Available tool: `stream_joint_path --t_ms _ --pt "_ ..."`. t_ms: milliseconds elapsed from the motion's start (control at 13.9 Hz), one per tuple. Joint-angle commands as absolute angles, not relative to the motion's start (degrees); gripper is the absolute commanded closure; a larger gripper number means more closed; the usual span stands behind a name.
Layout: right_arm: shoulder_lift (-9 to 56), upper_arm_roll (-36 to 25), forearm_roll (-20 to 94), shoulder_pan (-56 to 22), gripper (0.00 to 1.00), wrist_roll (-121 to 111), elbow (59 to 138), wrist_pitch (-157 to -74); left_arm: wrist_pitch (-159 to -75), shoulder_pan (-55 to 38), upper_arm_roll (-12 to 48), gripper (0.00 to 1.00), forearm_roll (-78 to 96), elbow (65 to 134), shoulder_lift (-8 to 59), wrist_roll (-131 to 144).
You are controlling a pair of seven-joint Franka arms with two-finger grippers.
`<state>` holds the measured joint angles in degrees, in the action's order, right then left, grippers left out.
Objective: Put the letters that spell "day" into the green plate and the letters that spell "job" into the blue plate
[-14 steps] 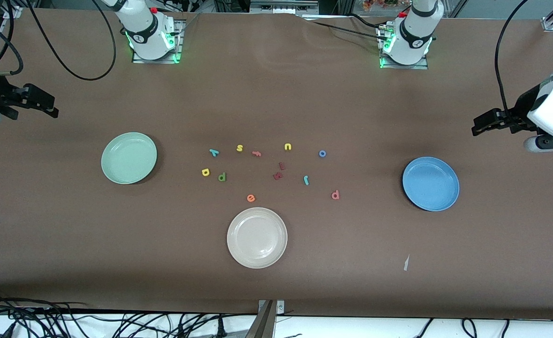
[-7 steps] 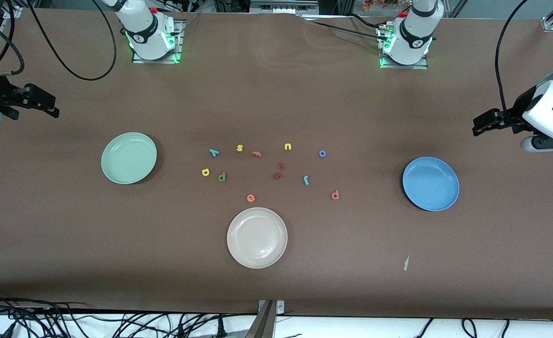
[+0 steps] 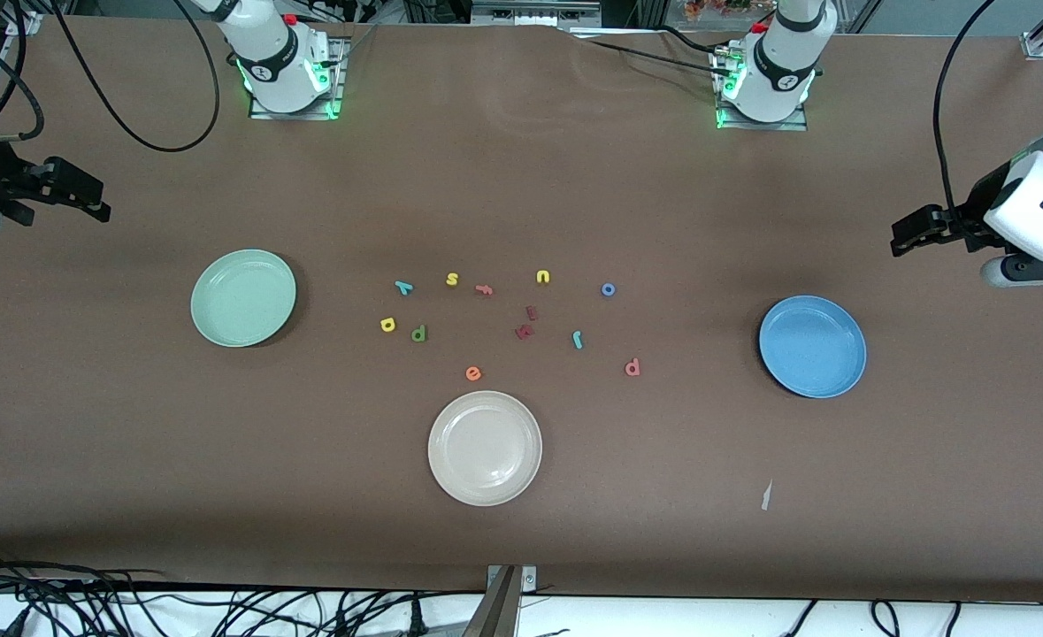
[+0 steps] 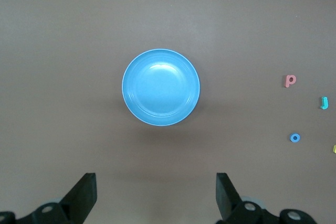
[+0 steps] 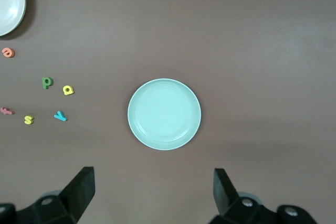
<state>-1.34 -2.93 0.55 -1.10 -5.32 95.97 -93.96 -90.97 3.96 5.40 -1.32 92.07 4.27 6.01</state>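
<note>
Six task letters logged loose mid-desk, none plated: "day" letters (image 3: 404, 287) toward green plate (image 3: 243, 298) (right claw (image 5: 152, 195) spread above it); "job" letters (image 3: 608, 289) toward blue plate (image 3: 812, 347), left claw (image 4: 155, 195) spread above.

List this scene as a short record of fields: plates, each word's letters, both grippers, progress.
green plate: toward the right arm's end of the table, nothing in it
blue plate: toward the left arm's end, nothing in it
cream-white plate: nearest the front camera
"day" letters: green d, yellow a, teal y, all on the table
"job" letters: teal j, blue o, salmon b, all on the table
left gripper: open, raised near the blue plate
right gripper: open, raised near the green plate
progress: no letter placed yet
</note>
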Motion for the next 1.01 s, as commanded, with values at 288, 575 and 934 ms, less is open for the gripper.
stream_joint_path --t_ms 288,575,934 --pt "-1.2 -2.7 -0.1 -1.1 0.0 -5.9 94.7 -92.9 -91.5 3.9 5.5 0.0 -2.6 92.8 4.0 4.9" --pt "-1.1 -2.8 -0.1 -1.1 0.0 -5.9 94.7 -92.9 -91.8 4.0 5.5 0.0 -2.6 93.3 4.0 4.9" --pt "-1.2 -2.8 0.0 -1.1 0.0 -5.9 94.7 -92.9 -91.9 4.0 5.5 0.0 -2.6 93.4 4.0 4.9"
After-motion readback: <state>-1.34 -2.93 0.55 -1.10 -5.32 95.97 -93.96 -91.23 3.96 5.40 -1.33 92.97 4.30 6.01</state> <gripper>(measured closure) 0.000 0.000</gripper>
